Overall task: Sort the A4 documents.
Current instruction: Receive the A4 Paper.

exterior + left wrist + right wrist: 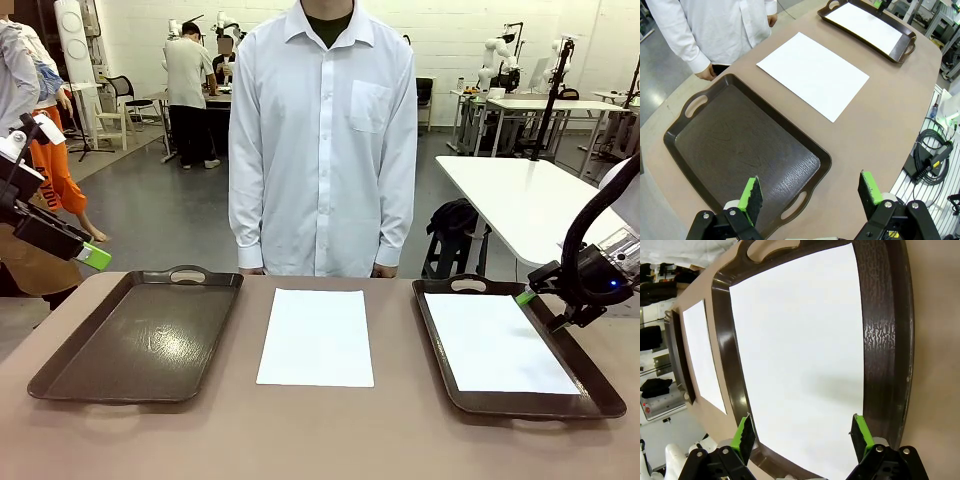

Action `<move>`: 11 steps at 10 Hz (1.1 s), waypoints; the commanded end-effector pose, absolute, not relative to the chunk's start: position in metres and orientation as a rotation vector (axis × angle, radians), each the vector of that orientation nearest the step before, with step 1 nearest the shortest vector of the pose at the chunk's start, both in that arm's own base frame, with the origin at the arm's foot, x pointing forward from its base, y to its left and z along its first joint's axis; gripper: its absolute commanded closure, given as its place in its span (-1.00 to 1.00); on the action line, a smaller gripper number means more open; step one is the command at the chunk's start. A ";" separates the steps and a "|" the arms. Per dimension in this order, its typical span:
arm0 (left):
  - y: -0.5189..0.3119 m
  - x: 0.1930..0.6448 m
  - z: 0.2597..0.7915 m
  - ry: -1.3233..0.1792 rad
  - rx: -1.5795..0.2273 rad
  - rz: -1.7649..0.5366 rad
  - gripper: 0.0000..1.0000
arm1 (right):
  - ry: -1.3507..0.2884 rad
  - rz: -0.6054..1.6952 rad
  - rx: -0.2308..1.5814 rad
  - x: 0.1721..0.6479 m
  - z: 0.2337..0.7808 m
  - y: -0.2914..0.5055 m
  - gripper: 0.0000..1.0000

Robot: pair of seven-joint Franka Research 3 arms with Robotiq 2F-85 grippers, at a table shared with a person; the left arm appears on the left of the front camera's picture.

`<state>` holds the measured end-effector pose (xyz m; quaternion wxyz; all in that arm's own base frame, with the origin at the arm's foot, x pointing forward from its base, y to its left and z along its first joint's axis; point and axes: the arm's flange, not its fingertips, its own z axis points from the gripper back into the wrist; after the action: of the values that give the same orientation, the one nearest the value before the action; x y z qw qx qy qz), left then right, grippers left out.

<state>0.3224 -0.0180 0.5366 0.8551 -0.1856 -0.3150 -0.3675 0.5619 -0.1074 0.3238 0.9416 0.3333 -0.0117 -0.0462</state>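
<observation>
One A4 document (316, 336) lies flat on the brown table between two dark brown trays; in the left wrist view this sheet (812, 73) is beyond the near tray. A second A4 document (497, 343) lies inside the right tray (436, 345), and the right wrist view has that sheet (800, 350) directly under the fingers. My left gripper (811, 196) is open, raised over the near end of the left tray (740, 150), which holds nothing. My right gripper (802, 434) is open above the right tray's far right rim, holding nothing.
A person in a white shirt (322, 130) stands at the table's far edge, hands down by the edge. A white table (530, 200) stands behind on the right. Cables (932, 155) lie coiled beside the table in the left wrist view.
</observation>
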 end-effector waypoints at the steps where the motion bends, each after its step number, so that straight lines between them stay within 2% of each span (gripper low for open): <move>1: -0.017 0.324 0.534 -0.671 -0.400 -0.781 -1.00 | -0.024 -0.094 0.679 0.563 0.323 -0.107 -1.00; 4: -0.017 0.324 0.534 -0.671 -0.400 -0.781 -1.00 | -0.024 -0.094 0.680 0.562 0.324 -0.107 -1.00; 8: -0.017 0.324 0.534 -0.671 -0.400 -0.781 -1.00 | -0.391 0.355 0.702 0.500 0.456 -0.064 -1.00; 11: -0.017 0.324 0.534 -0.671 -0.400 -0.781 -1.00 | -0.495 0.737 0.759 0.451 0.506 -0.048 -1.00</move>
<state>0.3229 -0.0180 0.5359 0.8557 -0.1855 -0.3140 -0.3671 0.4663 -0.0426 0.5218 0.8673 0.3300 -0.2226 0.2989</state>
